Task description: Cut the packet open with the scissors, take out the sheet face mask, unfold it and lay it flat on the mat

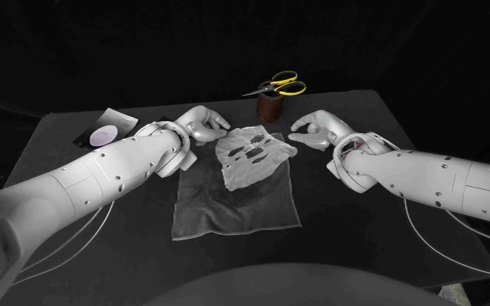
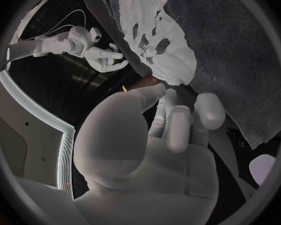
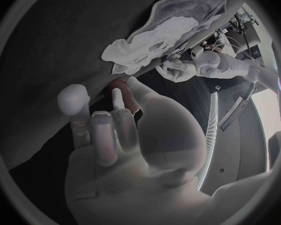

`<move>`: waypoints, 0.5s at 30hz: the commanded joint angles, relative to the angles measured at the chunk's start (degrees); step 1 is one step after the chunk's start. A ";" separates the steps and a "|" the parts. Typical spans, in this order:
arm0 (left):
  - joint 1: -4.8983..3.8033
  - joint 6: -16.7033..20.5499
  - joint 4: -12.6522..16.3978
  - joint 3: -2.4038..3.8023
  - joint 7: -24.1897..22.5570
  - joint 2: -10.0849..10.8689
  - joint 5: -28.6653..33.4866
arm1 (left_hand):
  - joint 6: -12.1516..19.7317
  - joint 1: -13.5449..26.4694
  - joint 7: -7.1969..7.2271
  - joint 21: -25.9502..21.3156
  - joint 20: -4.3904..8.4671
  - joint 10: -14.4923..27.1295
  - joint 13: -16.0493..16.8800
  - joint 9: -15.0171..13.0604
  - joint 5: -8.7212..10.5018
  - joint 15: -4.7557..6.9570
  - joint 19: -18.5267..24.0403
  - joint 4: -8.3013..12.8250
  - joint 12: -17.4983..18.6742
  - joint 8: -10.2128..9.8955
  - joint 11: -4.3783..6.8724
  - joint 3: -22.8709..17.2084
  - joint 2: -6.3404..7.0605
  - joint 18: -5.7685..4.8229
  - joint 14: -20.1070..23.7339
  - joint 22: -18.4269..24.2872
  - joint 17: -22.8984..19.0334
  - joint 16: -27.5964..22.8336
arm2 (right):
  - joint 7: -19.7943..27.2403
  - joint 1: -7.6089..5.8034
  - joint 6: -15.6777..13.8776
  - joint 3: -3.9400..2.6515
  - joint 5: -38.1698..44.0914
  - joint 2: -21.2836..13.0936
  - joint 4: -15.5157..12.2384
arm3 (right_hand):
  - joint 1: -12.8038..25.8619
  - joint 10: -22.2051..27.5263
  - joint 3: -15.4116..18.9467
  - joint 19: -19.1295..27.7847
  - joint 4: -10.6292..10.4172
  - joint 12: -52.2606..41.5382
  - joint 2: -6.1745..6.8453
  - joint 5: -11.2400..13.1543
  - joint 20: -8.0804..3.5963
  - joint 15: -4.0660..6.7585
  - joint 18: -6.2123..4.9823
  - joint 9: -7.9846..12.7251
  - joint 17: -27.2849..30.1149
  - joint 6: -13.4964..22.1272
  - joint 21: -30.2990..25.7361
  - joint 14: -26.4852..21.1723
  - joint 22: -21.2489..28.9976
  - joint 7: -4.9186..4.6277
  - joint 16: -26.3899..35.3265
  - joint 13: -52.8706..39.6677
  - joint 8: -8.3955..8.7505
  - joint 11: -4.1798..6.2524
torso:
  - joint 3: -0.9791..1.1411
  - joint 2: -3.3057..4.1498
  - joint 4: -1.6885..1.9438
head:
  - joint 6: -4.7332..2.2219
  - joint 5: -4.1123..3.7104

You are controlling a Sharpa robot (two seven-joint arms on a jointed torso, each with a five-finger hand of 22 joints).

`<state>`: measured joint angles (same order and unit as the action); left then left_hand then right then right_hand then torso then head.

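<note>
Tabletop [image 1: 337,214]: black, mat [image 1: 240,210] centred.
Mask [image 1: 250,168]: mat's far end, lengthwise 12-to-6.
Left hand [image 1: 202,123]: mask's 10 o'clock, spread, empty.
Right hand [image 1: 316,130]: 2 o'clock, likewise.

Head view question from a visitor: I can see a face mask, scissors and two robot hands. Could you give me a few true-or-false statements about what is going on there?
1. The white sheet face mask lies spread open at the far end of the grey cloth mat. True.
2. The yellow-handled scissors lie flat on the mat. False: they lie across the top of the brown cylindrical holder near the far edge of the black table.
3. The right hand holds the mask. False: it holds nothing, and its fingers are apart beside the mask.
4. The dark packet lies on the table off the mat, on the robot's left side. True.
</note>
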<state>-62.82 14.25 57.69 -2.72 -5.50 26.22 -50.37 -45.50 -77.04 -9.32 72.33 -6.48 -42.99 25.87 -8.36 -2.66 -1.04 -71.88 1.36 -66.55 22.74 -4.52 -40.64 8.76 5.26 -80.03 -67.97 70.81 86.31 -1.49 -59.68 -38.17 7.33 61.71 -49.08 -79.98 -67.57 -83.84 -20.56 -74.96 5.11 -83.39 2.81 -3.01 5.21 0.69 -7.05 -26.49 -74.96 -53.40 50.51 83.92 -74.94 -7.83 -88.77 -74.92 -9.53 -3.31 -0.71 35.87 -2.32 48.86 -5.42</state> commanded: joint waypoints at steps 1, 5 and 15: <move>-0.07 3.21 1.06 0.24 -6.33 0.46 2.98 | -0.33 -0.57 -0.07 -0.23 0.08 0.16 -0.17 -0.06 -0.15 0.06 0.44 0.07 0.36 -0.33 -0.08 -0.41 0.14 1.16 0.52 0.23 -0.47 -0.29 | 5.12 -0.10 -0.24 -0.07 -1.02 -0.31 -1.29 | -2.48 -4.10 -3.17 -1.13 1.47 -0.75 -3.00 0.17 -0.19 0.44 0.12 0.40 -13.65 -1.64 1.81 5.66 -5.46 0.31 -0.47 -11.01 -0.48 0.67 | 0.00 -0.10 -0.04 | -0.14 -0.14; -0.13 2.70 2.28 0.43 -6.89 1.10 2.97 | -0.38 -0.75 -0.10 -0.20 0.03 0.09 -0.46 -0.08 -0.15 0.01 0.44 0.27 0.73 -0.35 -0.14 -0.66 0.07 1.14 0.82 0.16 -0.87 -0.44 | 5.89 -0.28 1.44 -0.08 -0.03 -0.32 -2.12 | -3.22 -4.33 -6.54 -1.77 2.10 -1.23 -5.21 0.14 -0.46 0.62 0.35 0.91 -14.07 -2.58 3.10 5.80 -5.89 0.42 -0.71 -11.31 -0.22 0.81 | -0.04 -0.19 -0.01 | -0.34 -0.18; -0.07 -0.06 5.96 0.48 -4.34 3.13 2.44 | -0.78 0.08 -0.32 -0.57 -0.23 -0.06 -0.99 -0.19 -0.13 -0.30 0.80 -0.22 1.34 -0.21 -0.56 -0.40 0.04 1.22 1.16 0.58 -1.41 -0.62 | 1.52 -1.55 9.22 -0.08 7.58 2.25 -1.44 | 1.00 -5.66 -21.89 -4.04 2.41 -4.91 -6.53 -0.46 -0.24 0.21 1.29 3.11 -15.04 -2.59 9.18 6.08 -7.49 -0.36 -1.23 -13.86 2.65 0.15 | -0.12 -0.07 0.11 | -1.16 -0.11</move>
<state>-62.86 15.51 63.11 -2.29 -9.76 29.19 -48.37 -45.80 -77.27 -9.59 72.00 -6.66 -43.11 24.94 -8.46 -2.66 -1.25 -71.33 1.50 -65.41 22.74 -4.63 -41.13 8.99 5.83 -79.02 -67.39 69.31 86.00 1.84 -61.12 -33.93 7.29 64.47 -47.07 -81.59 -66.99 -83.95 -42.04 -78.71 7.48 -87.93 -3.92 -3.33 4.93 0.92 -6.56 -23.46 -74.90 -56.10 59.41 84.15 -74.94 -7.78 -89.81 -74.87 -6.96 -2.77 -0.79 35.74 -2.27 47.87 -5.52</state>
